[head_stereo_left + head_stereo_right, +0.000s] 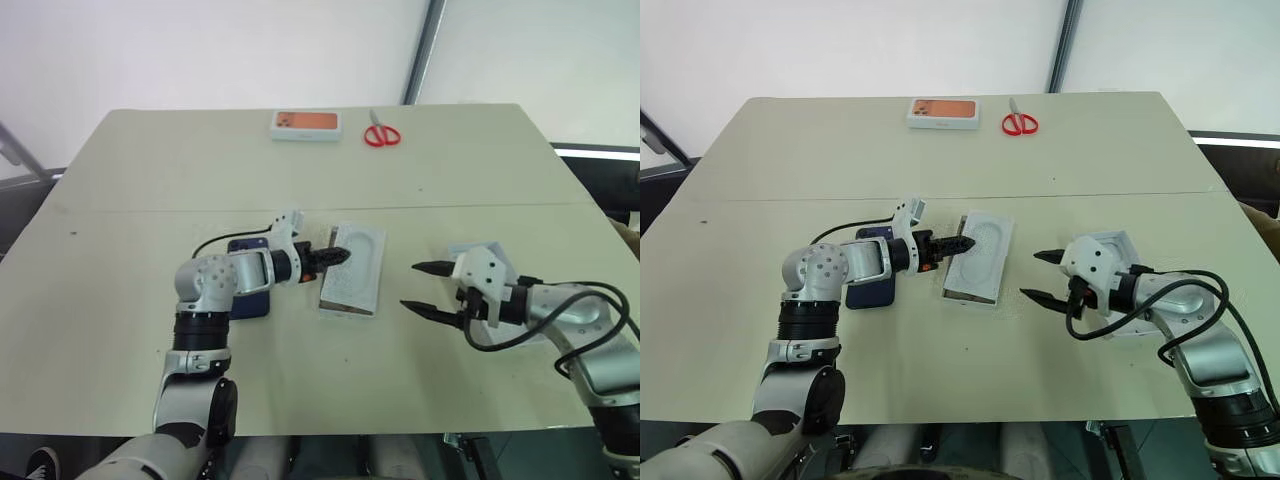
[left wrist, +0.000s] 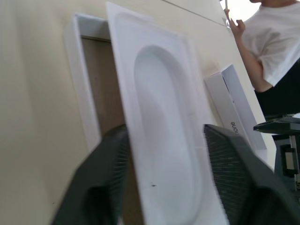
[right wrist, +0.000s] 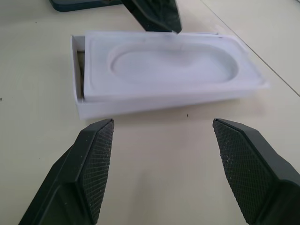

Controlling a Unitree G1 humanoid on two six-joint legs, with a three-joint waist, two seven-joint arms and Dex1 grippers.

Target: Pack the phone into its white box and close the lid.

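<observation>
Soft, even daylight fills the scene, and the table (image 1: pixel 300 180) shows only faint shadows. In the left wrist view the near fingers (image 2: pixel 98 187) are blurred, and a bright patch glares behind the person (image 2: pixel 274 42).

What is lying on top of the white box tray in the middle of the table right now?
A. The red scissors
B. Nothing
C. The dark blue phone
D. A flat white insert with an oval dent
D. The flat white insert with its oval dent lies askew over the white box, while the phone rests on the table beside the left arm.
</observation>
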